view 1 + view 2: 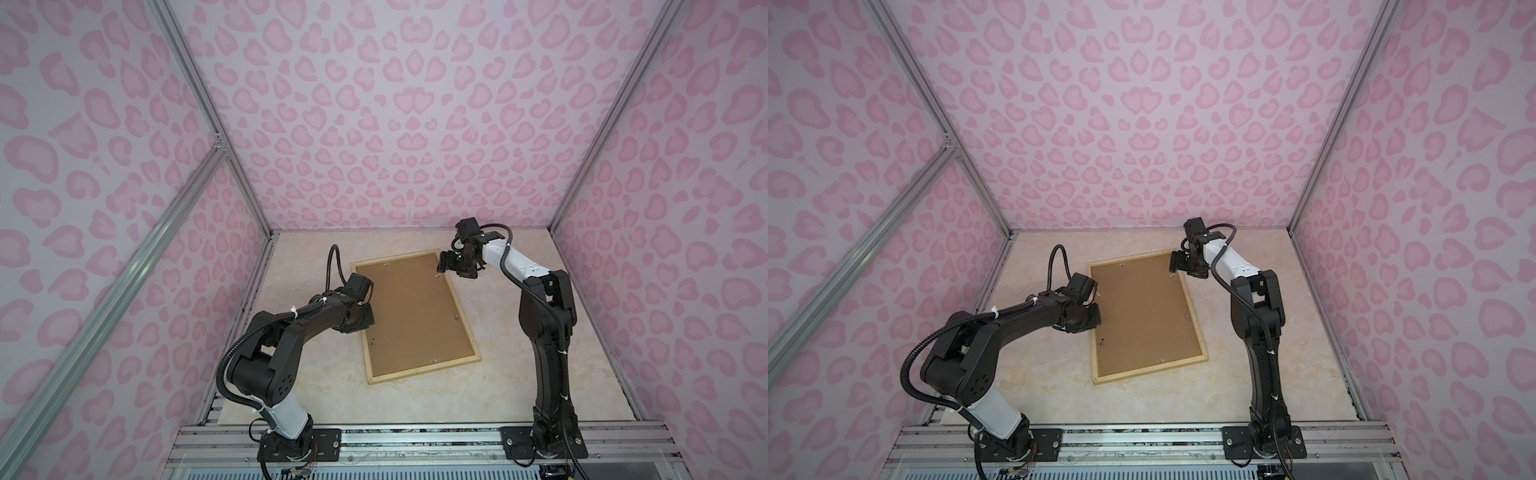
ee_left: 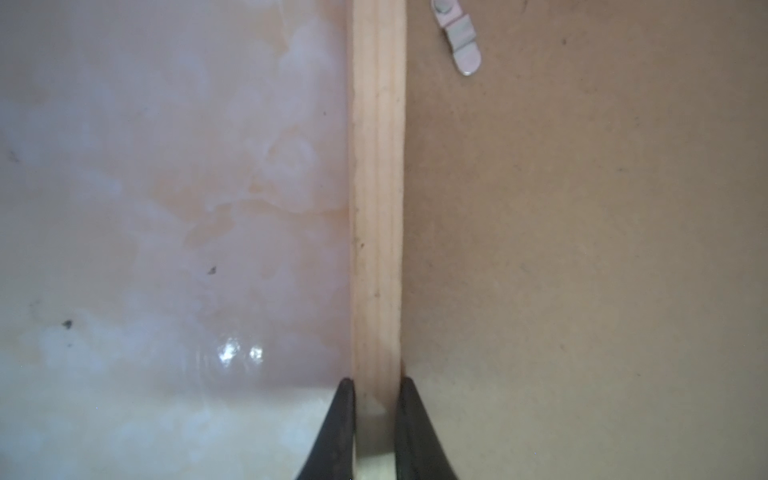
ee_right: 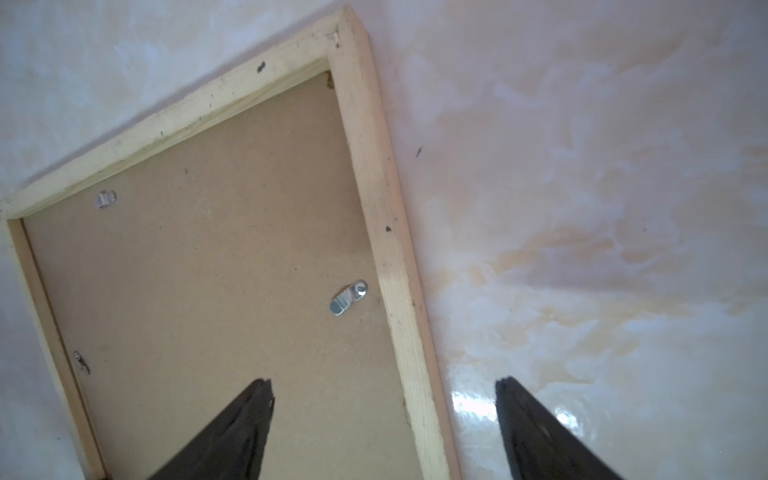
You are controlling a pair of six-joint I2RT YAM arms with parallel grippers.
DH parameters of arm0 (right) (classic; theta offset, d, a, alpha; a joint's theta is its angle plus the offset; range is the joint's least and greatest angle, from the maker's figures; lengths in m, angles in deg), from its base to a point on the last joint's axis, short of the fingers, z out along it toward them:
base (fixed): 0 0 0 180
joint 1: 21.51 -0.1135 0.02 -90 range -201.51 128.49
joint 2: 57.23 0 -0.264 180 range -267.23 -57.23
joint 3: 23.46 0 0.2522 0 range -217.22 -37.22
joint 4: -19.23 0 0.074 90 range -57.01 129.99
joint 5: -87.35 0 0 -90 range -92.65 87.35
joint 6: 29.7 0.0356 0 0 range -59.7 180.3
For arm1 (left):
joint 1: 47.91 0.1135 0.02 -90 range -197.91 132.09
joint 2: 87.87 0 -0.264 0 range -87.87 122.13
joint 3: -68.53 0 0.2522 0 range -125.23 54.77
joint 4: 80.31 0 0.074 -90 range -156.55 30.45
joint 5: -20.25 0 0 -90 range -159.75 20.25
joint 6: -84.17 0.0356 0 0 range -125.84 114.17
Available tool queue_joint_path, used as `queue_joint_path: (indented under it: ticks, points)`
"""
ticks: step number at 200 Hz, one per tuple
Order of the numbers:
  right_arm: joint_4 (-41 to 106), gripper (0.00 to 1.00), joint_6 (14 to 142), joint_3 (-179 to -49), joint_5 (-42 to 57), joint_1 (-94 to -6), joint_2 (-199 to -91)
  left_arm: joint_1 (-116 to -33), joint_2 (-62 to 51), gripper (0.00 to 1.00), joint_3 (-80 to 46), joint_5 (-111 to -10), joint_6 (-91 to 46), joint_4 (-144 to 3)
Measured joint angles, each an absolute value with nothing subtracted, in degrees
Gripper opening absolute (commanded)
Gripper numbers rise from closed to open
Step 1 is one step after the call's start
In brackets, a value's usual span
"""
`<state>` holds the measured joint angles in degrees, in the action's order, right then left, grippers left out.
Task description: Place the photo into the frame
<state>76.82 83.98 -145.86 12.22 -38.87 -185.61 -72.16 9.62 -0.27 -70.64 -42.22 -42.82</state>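
The frame (image 1: pixel 424 372) (image 1: pixel 1150 372) of pale wood lies flat on the marble-look table with its back up. A plain brown backing board (image 1: pixel 411 316) fills it. My left gripper (image 2: pixel 376 382) is shut on the frame's left-hand wooden strip (image 2: pixel 378 208), one finger on each side of it. My right gripper (image 3: pixel 384 380) (image 1: pixel 440 268) hovers open over the frame's far right strip (image 3: pixel 374 166), one finger above the board and one above the table. The photo is out of view.
Small metal turn clips (image 2: pixel 459 33) (image 3: pixel 348 297) sit on the backing board (image 3: pixel 208 270) near the frame's edges. Pink patterned walls with aluminium posts (image 1: pixel 245 174) enclose the table. The arm bases stand on a rail (image 1: pixel 415 440) at the front.
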Motion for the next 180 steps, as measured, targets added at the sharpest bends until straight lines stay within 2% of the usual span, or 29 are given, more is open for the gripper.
queue_joint_path:
  ticks: [10,23,73,180]
  points:
    - [78.79,0.76,82.73,-147.39,11.26,-39.33,-186.88,-72.16,9.47,0.05,-0.25,-70.64,-42.22,-42.85]
    - [80.89,0.74,81.23,-149.60,9.95,-39.68,-188.98,-72.18,9.34,0.05,-0.21,-70.66,-42.22,-42.87]
    - [85.44,0.74,78.14,-151.52,4.66,-40.62,-191.49,-72.18,9.32,0.06,-0.21,-70.64,-42.22,-43.04]
    - [88.91,0.79,77.93,-164.49,5.73,-40.51,-200.23,-72.18,8.75,0.06,0.45,-70.68,-42.19,-43.39]
